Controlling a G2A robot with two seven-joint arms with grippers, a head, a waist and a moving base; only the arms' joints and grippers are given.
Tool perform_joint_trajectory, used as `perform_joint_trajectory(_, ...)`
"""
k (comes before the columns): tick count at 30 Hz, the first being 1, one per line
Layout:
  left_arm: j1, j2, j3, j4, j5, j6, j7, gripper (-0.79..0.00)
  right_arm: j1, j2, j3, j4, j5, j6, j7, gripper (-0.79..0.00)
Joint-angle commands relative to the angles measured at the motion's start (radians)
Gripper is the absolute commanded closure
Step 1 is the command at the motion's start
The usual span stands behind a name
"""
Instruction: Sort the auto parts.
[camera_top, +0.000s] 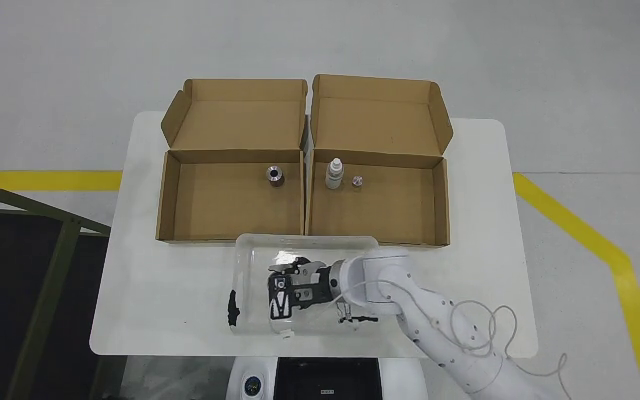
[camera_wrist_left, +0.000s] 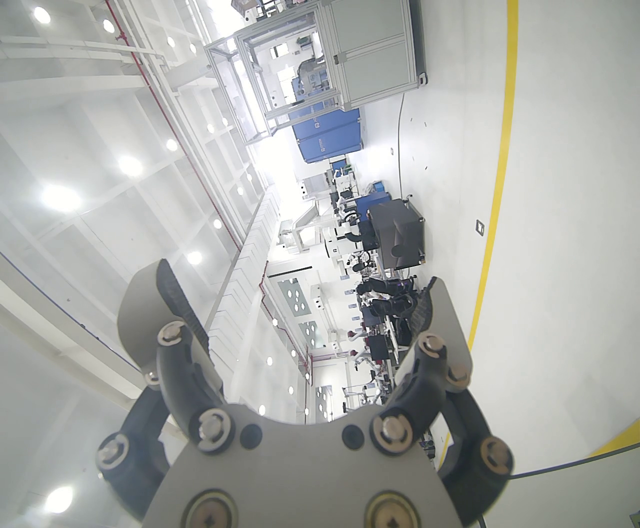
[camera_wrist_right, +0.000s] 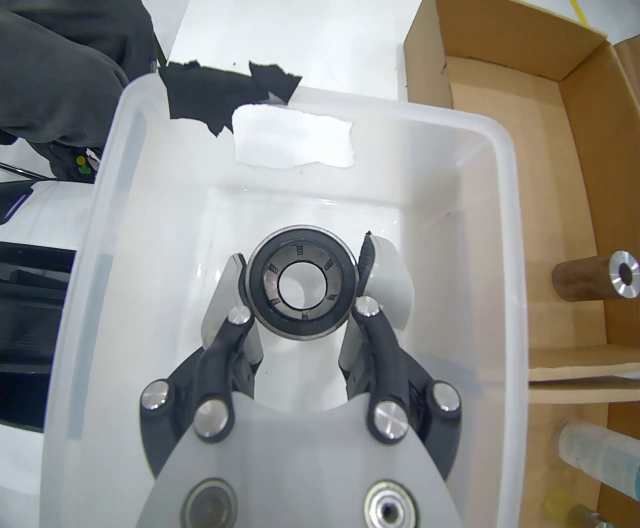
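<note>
- Bearing (camera_wrist_right: 270, 282) is sitting between the two fingers of the right hand (camera_wrist_right: 302, 262), which are pressing on opposite sides of its black outer rim. The hand is closed about halfway, to the width of the ring.
- Its bore is facing straight back along the hand, so the short axis is running in line with the wrist and the grip is crossing the full diameter.
- Whether the ring is resting on the floor of the clear bin (camera_wrist_right: 505, 225) or is raised off it, I cannot tell.
- In the top view the right hand is lying in the left part of the bin, at the near edge of the table (camera_top: 130, 290).
- The left box (camera_top: 220, 200), holding a metal cylinder (camera_top: 272, 175), is lying just beyond the bin's far wall. It is probably the shorter carry.
- The right box (camera_top: 400, 210), holding a white bottle (camera_top: 335, 173) and a small metal piece (camera_top: 357, 181), is lying far and to the right.
- The left hand (camera_wrist_left: 300, 280) is pointing roughly level across the room, wide open and empty, so the right arm is the nearer one.
- Black tape (camera_wrist_right: 225, 95) and a blank white patch (camera_wrist_right: 295, 142) are sticking to the bin, and no writing is legible.
</note>
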Motion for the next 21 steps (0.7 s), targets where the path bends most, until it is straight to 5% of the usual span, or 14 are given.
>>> perform_joint_trajectory(1,0.0,0.0,0.0,0.0,0.0,0.0,0.0,-0.785,0.0,0.003,0.008,-0.014,0.005,-0.002,-0.001,0.0)
perform_joint_trajectory(21,0.0,0.0,0.0,0.0,0.0,0.0,0.0,-0.785,0.035,0.012,0.028,-0.085,0.055,0.012,0.007,0.0)
